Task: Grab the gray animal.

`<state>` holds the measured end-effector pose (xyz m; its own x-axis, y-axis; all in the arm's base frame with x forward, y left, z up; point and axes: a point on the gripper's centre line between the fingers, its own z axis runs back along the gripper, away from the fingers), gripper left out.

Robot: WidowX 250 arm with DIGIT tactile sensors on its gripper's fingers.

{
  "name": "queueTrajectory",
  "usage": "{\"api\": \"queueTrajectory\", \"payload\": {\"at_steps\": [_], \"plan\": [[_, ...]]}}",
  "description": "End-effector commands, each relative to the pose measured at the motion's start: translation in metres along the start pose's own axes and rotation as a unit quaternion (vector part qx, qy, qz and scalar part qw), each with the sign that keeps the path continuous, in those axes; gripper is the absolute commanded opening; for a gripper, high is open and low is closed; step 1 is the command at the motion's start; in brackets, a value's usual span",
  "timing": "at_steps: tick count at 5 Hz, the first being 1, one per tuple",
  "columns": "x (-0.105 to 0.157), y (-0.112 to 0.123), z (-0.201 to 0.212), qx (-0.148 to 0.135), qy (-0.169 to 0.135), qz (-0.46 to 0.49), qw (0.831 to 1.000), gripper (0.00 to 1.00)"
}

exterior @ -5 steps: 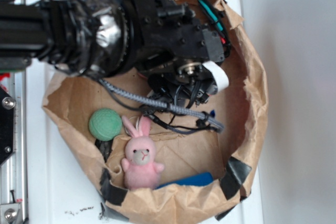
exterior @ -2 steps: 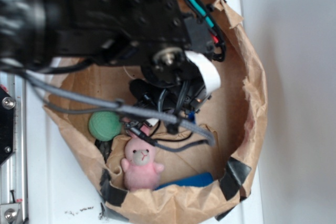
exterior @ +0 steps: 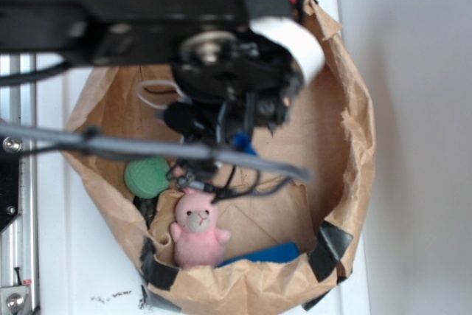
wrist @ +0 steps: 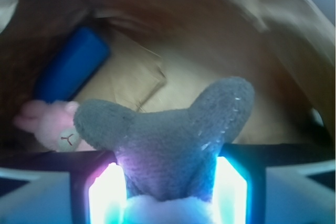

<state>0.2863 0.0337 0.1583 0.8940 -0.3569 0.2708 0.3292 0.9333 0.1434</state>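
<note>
Wrist cam fills its lower half with the gray animal [wrist: 170, 145]: fuzzy, napped plush, two rounded limbs splaying up and out in a V. The gripper [wrist: 169, 195] is pinched onto it, glowing pads [wrist: 107, 195] pressed against both sides. Behind sits a crumpled brown paper bag [wrist: 199, 77] with a smooth blue block [wrist: 71, 69] and the pink plush bunny [wrist: 50, 124] at left. From outside, the black arm [exterior: 147, 12] blurs across the top, and a knobbly green ball [exterior: 147, 176] sits left of center.

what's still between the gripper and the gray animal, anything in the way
Nothing visible. In the wrist view the gripper is already shut on the gray animal, its fingers pressing both sides. The pink bunny and blue object lie apart, lower in the paper bag.
</note>
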Motion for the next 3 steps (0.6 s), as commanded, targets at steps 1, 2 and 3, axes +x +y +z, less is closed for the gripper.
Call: {"api": "queueTrajectory", "payload": {"at_steps": [1,2,3], "plan": [[0.0203,-0.01,0.0285,-0.009,-0.021,0.148,0.989,0.0],[0.0197,-0.0081,0.0263,-0.02,-0.013,0.166,0.986,0.0],[0.0173,-0.0079,0.0283,-0.017,-0.016,0.158,0.987,0.0]]}}
